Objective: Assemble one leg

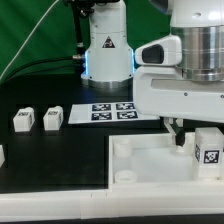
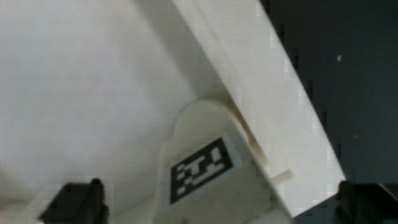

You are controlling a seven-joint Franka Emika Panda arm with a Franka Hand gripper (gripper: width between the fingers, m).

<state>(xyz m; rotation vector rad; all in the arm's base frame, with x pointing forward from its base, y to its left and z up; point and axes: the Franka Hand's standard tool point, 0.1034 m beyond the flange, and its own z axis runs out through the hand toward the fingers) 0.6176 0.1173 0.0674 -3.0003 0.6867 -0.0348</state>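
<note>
A leg (image 1: pixel 207 148), a small white block with a black-and-white tag, stands upright in the corner of the large white tray-like piece (image 1: pixel 150 165) at the exterior view's right. My gripper (image 1: pixel 190 132) hangs just above and around it. In the wrist view the leg (image 2: pixel 210 165) sits between my two dark fingertips (image 2: pixel 75 202), which stand wide apart with a gap on each side of it. The gripper (image 2: pixel 217 206) is open and holds nothing. The tray's raised rim (image 2: pixel 249 80) runs beside the leg.
Two more legs (image 1: pixel 24 120) (image 1: pixel 52 117) lie on the black table at the exterior view's left, and part of another (image 1: pixel 2 155) shows at the left edge. The marker board (image 1: pixel 112 110) lies in front of the robot base (image 1: pixel 108 50).
</note>
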